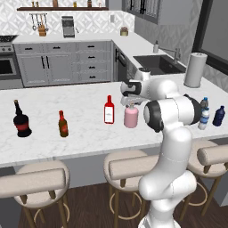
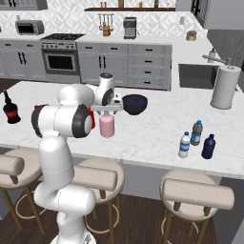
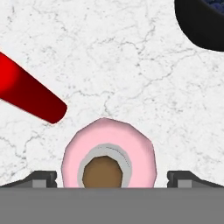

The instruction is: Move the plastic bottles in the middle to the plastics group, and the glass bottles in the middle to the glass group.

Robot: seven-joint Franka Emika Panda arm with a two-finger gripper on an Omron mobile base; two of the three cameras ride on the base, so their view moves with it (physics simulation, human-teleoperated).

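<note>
Pincer [image 3: 112, 177] hangs right over the squat pale pink glass bottle [image 1: 131, 116], jaws spread wide w/ one dark tip [image 3: 43, 178] on each side of it, not touching it. Nothing is held. From the hand view you look straight down on the pink bottle's grey neck and brown cork.

Pink bottle stands upright in the middle of the white marble bench [image 1: 80, 133]. Just beside it, on the robot's left, stands the slim red glass bottle with a white label [image 1: 109, 110], also upright.

Far to the left on the bench are the black round-bellied bottle with a long neck and red label [image 1: 21, 120] and the small brown bottle with a red label [image 1: 63, 124], near each other.

Far to the right are three bottles close together: small clear water bottle with a white cap and blue band [image 2: 184, 145], bluish clear bottle with a blue cap [image 2: 196, 133], and small dark blue bottle [image 2: 208, 147].

Behind the pink bottle sits a dark round bowl [image 2: 134, 104], maybe w/ something bluish inside; too blurry to tell.
</note>
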